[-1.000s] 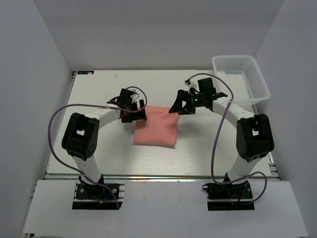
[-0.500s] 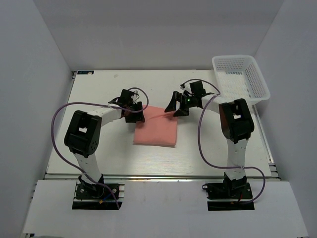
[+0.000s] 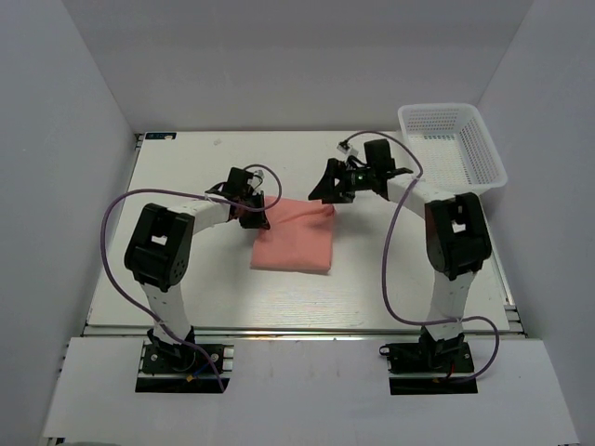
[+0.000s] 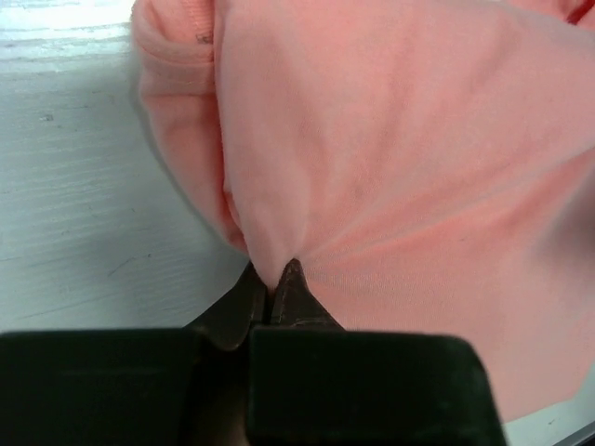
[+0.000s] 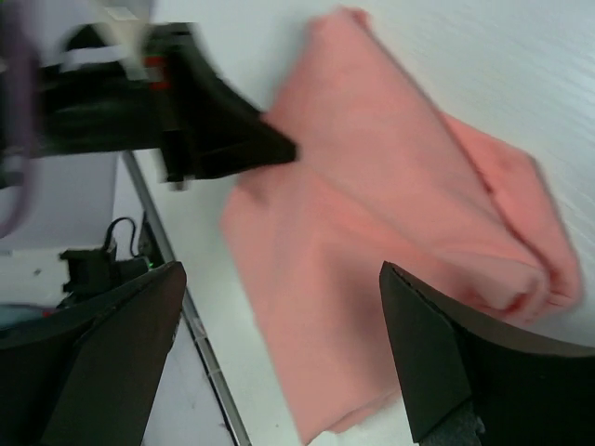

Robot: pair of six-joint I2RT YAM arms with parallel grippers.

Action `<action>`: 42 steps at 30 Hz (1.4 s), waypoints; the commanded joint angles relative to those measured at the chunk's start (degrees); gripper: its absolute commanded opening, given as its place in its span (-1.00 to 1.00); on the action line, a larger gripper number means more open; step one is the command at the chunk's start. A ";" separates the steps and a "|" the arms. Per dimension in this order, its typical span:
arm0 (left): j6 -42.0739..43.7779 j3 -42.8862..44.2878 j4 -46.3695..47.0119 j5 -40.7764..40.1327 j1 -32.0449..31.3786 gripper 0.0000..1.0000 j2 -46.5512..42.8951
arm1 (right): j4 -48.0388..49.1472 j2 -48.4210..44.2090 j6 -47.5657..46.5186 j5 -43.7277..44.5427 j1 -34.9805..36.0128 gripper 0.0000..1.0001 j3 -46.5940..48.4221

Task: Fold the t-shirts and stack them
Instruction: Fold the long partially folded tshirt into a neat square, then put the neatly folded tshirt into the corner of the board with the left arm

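Note:
A salmon-pink t-shirt (image 3: pixel 293 240) lies folded into a rectangle in the middle of the table. My left gripper (image 3: pixel 257 214) sits at its left edge. In the left wrist view the left gripper (image 4: pixel 279 277) is shut on a pinch of the t-shirt (image 4: pixel 400 158), with cloth puckered up between the tips. My right gripper (image 3: pixel 325 191) hovers over the far right corner. Its fingers (image 5: pixel 437 353) stand wide apart above the t-shirt (image 5: pixel 372 232) with nothing between them. The left gripper (image 5: pixel 232 144) also shows there as a black wedge at the cloth's edge.
A white mesh basket (image 3: pixel 453 144) stands at the back right corner of the white table (image 3: pixel 186 167). Purple cables loop from both arms. Grey walls close in the left, right and back sides.
My left gripper has shut on the t-shirt's left edge. The right arm has swung its elbow back and the gripper now hangs over the far right corner, still open.

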 commanded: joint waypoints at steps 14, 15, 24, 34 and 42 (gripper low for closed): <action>11.31 19.84 -11.01 -36.96 9.42 -1.00 3.35 | -5.90 -36.82 -7.66 14.46 -1.49 0.81 -19.32; 12.10 21.76 -11.01 -39.23 10.39 -1.00 3.35 | -6.61 -37.95 -7.75 15.16 -1.49 0.81 -19.42; 25.45 37.91 -5.48 -45.67 20.94 -1.00 12.83 | -14.88 -40.69 -9.33 24.48 -2.28 0.81 -17.48; 28.99 67.90 -14.00 -44.26 26.05 -1.00 31.20 | -17.08 -42.89 -10.82 30.20 -2.64 0.81 -17.92; 26.17 68.62 -14.62 -44.79 27.72 0.99 31.30 | -16.99 -45.44 -11.44 30.81 -2.99 0.81 -18.80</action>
